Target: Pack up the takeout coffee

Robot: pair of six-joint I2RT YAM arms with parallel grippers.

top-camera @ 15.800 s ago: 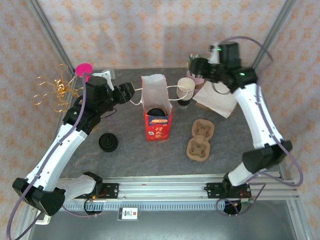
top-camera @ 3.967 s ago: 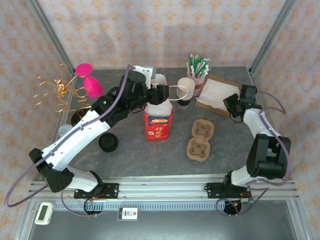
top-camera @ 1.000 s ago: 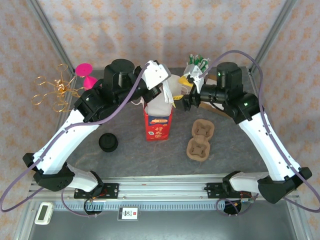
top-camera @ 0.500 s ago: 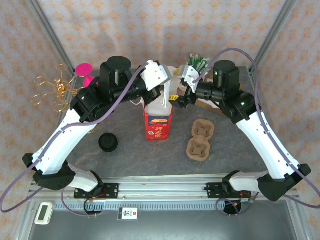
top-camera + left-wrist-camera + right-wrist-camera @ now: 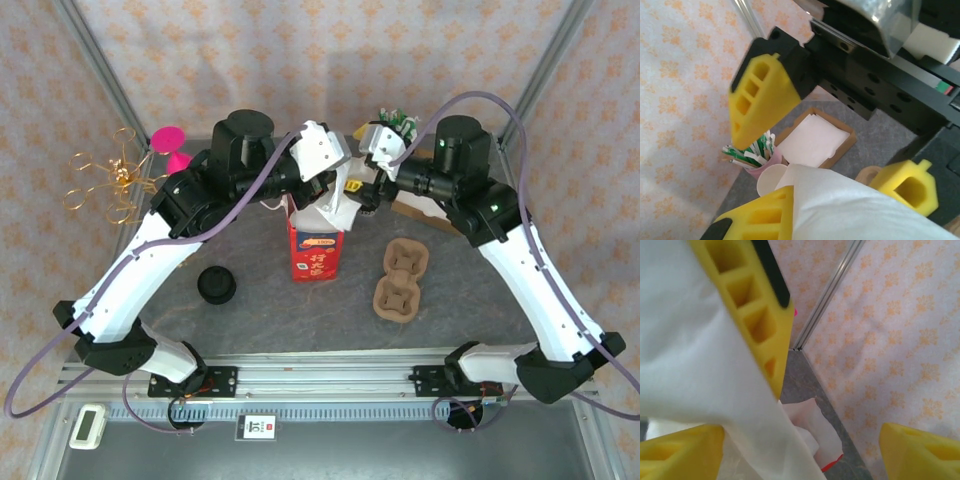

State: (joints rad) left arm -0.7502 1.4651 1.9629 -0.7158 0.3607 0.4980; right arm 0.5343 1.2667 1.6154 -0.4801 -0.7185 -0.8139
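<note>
The paper bag (image 5: 317, 255), red below and white above, stands upright mid-table. My left gripper (image 5: 333, 192) is shut on a white napkin and holds it above the bag; its yellow finger (image 5: 757, 215) presses against that white paper (image 5: 855, 205). My right gripper (image 5: 358, 170) faces it from the right, open, its fingers wide apart on either side of the white paper (image 5: 700, 365). A paper cup (image 5: 771, 179) stands behind the bag, beside the pink straw cup (image 5: 756, 156). A black lid (image 5: 215, 285) lies left of the bag.
A brown cardboard cup carrier (image 5: 400, 280) lies right of the bag. A cardboard tray of white napkins (image 5: 812, 142) sits at the back right. Gold wire ornament (image 5: 105, 185) and pink object (image 5: 170, 140) stand at the back left. Patterned walls enclose the table.
My right gripper has moved left, up to the bag's top and against my left gripper. My left gripper has moved up and to the right, and now holds a white napkin.
</note>
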